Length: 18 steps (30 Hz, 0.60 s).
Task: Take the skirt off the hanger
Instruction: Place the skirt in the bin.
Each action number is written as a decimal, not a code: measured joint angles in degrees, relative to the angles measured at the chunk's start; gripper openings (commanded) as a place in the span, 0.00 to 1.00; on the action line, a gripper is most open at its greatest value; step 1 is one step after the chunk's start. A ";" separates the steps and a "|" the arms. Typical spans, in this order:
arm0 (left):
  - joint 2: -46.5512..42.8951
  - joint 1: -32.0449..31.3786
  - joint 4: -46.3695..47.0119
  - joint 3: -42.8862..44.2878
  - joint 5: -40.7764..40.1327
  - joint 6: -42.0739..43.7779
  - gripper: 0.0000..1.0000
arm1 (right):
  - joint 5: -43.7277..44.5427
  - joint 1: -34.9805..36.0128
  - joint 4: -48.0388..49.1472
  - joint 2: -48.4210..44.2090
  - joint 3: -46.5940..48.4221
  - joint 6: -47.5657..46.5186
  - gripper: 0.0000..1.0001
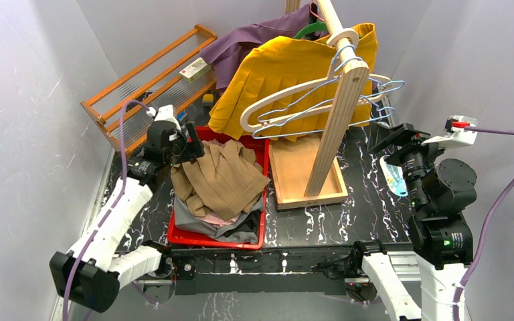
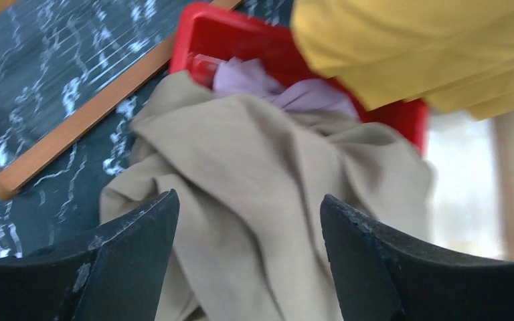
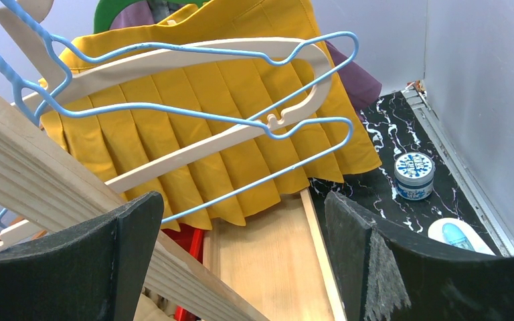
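Reads as between garments: beige skirt point(image 1: 224, 177) already in red bin point(image 1: 214, 239), yellow skirt point(image 1: 281, 67) next, hung just behind bin's far edge. Hovering over bin's far-left corner with left gripper point(image 2: 247, 199), spread, nothing pinched. Parked well right of bin with right gripper point(image 3: 242, 197), also spread. Needs a pinch on the yellow fabric, clear of empty hangers point(image 3: 194, 52). Right wrist only: round tin point(image 3: 413, 175). Left wrist only: lilac cloth point(image 2: 254, 83) under the beige

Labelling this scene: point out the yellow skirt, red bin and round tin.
yellow skirt point(image 1: 274, 67), top external view, pleated front.
red bin point(image 1: 214, 241), top external view, near rim.
round tin point(image 3: 414, 172), right wrist view, lid.
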 measured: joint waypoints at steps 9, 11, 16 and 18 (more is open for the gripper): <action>-0.02 6.73 4.83 -13.64 -0.11 -0.63 0.98 | 0.22 0.00 -0.17 -1.07 0.00 -0.24 0.98; 0.92 7.74 5.75 -15.32 1.53 -1.16 0.98 | 0.20 0.00 -0.20 -1.07 0.02 -0.42 0.98; 3.32 7.82 7.06 -15.69 5.03 -1.86 0.60 | 0.20 0.00 -0.24 -1.07 0.04 -0.59 0.99; 2.84 7.89 7.69 -15.69 7.45 -1.36 0.34 | 0.22 0.00 -0.26 -1.07 0.04 -0.61 0.98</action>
